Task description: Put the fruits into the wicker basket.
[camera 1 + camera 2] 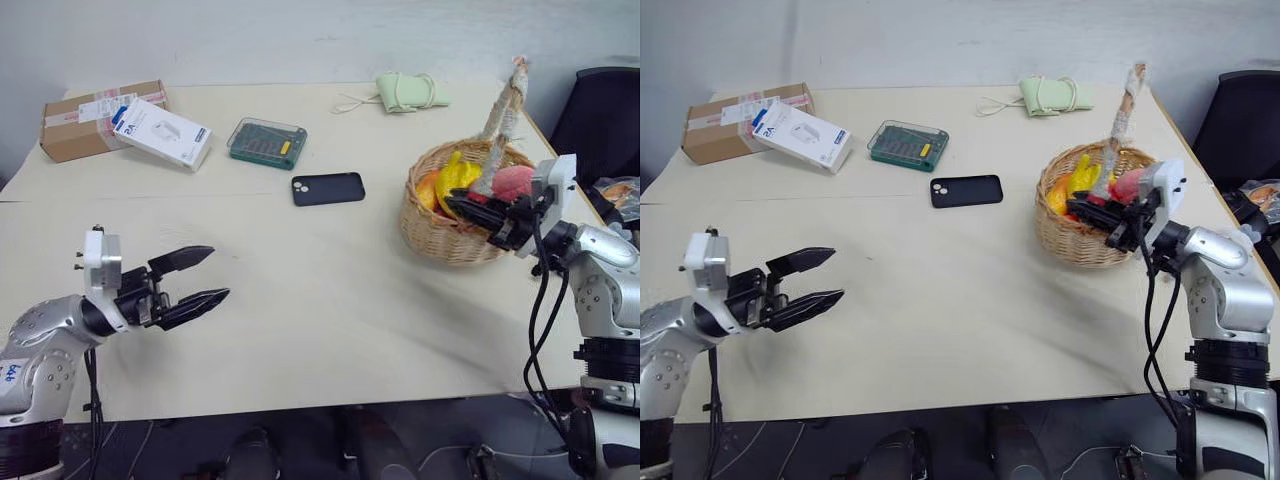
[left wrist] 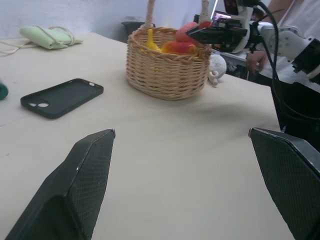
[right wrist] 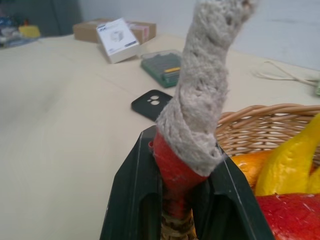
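A pale table [image 1: 300,300] bears the wicker basket [image 1: 440,235], phone case [image 1: 327,188], boxes [image 1: 160,132], green case [image 1: 267,141], pouch [image 1: 410,91].

The fruits [image 1: 462,180] lie in the wicker basket [image 1: 450,236], right of the phone [image 1: 328,188] on the table [image 1: 300,300].

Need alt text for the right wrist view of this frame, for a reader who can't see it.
The right gripper is shut on the handle of the wicker basket, low where the wrap is red. Yellow, orange and red fruits lie inside; a black phone case lies on the table beyond.
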`<state>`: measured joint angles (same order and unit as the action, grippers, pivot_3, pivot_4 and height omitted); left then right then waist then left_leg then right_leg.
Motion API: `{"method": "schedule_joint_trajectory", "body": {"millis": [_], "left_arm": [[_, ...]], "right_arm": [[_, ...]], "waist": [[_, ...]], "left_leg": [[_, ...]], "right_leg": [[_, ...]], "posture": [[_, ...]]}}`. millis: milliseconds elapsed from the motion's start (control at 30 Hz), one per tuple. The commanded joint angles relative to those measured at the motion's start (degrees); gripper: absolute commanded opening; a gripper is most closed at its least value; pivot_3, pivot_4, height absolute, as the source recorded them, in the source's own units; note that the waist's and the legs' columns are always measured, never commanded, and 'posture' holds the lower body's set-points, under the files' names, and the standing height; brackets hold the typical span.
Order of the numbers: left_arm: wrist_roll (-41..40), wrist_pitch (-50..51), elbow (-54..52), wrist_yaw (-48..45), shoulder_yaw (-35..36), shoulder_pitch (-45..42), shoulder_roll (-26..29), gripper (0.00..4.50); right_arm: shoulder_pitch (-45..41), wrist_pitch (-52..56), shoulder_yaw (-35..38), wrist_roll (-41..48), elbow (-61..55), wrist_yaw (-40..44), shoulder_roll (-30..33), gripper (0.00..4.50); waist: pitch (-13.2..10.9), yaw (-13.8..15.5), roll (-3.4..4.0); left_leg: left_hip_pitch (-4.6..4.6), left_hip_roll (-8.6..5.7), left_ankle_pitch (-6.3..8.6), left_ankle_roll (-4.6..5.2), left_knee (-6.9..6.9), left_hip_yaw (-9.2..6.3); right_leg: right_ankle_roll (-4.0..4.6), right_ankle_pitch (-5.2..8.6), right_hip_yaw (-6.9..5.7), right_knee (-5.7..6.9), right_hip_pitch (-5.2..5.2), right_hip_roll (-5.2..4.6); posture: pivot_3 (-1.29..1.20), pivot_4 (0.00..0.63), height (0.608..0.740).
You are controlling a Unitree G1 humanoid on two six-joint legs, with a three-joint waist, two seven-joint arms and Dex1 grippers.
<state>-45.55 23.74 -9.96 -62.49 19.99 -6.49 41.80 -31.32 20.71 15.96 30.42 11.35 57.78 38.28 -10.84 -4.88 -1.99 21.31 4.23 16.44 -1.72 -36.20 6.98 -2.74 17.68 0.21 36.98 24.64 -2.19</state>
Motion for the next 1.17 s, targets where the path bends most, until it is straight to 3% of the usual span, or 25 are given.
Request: {"method": "schedule_joint_trajectory", "body": {"millis": [33,100,367,400,533,667,800,967,1167], "left_arm": [[0.68,-0.07,-0.21,-1.45,0.79,0.42,1.76,4.50],[0.92,-0.18,-0.03,-2.22,1.21,1.17,2.34,4.50],[3.67,-3.01,3.46,-4.59,1.99,3.79,3.17,4.50],[4.40,-3.63,3.85,-5.00,1.84,4.10,3.22,4.50],[6.11,-5.27,4.49,-5.58,2.54,4.44,3.81,4.50],[12.58,-12.17,4.45,-9.55,0.41,9.11,5.52,4.50],[16.07,-16.86,2.69,-6.45,0.16,13.88,3.01,4.50],[21.04,-20.92,-1.48,-1.68,-1.17,18.32,0.02,4.50],[24.64,-26.41,-3.27,0.64,-2.39,20.94,-1.10,4.50]], "right_arm": [[-0.47,-0.75,2.12,0.91,1.06,1.03,2.05,1.05],[0.05,-1.43,2.20,0.79,0.74,1.28,2.39,1.56],[14.14,0.58,8.82,1.70,-11.15,4.36,12.06,4.34],[16.92,0.51,10.30,1.13,-12.00,5.66,14.17,4.47],[26.13,-6.01,13.79,-2.62,-13.58,11.84,20.18,4.47],[33.28,-11.52,9.20,-4.23,-18.19,17.90,20.31,4.47],[29.20,-15.46,-1.87,-5.42,-20.65,16.12,12.10,4.47],[22.53,-33.64,-11.52,-15.42,-8.15,15.43,3.65,4.47],[15.93,-41.29,-15.60,-18.40,1.79,11.07,-3.16,4.47]], "waist": [[0.00,0.02,0.00],[0.00,0.04,0.00],[-0.04,1.46,0.07],[-0.04,1.63,0.07],[-0.04,1.90,0.06],[0.00,1.46,0.00],[-0.02,0.10,-0.04],[-0.06,0.43,-0.09],[-0.06,0.70,-0.10]], "left_leg": [[-0.02,0.05,0.00,0.00,-0.01,0.02],[-0.03,0.11,0.00,0.00,-0.04,0.04],[0.00,0.07,0.01,-0.01,-0.01,0.06],[-0.01,0.04,0.03,0.02,-0.01,0.06],[-0.08,-0.03,0.09,0.13,-0.05,0.06],[-0.14,-0.11,0.10,0.16,-0.07,0.04],[-0.25,0.02,0.09,0.12,-0.03,0.07],[-0.19,-0.06,-0.01,0.18,-0.19,0.00],[-0.17,-0.15,0.00,0.28,-0.22,0.01]], "right_leg": [[-0.01,0.00,0.02,0.01,-0.01,-0.01],[-0.02,-0.01,0.04,0.02,-0.02,-0.01],[-0.08,0.03,0.05,-0.06,-0.01,-0.05],[-0.09,0.03,0.05,-0.07,-0.03,-0.07],[-0.12,0.03,0.04,-0.13,-0.14,-0.12],[-0.15,0.01,0.03,-0.13,-0.20,-0.08],[-0.15,0.01,0.14,-0.06,-0.21,-0.07],[-0.16,-0.05,0.12,0.03,-0.21,-0.13],[-0.17,-0.07,0.12,0.04,-0.21,-0.26]], "posture": [[0.00,0.150,0.740],[0.00,0.150,0.740],[0.00,0.150,0.740],[0.00,0.150,0.740],[0.00,0.150,0.740],[0.00,0.150,0.740],[0.00,0.150,0.740],[0.00,0.150,0.740],[0.00,0.150,0.740]]}}
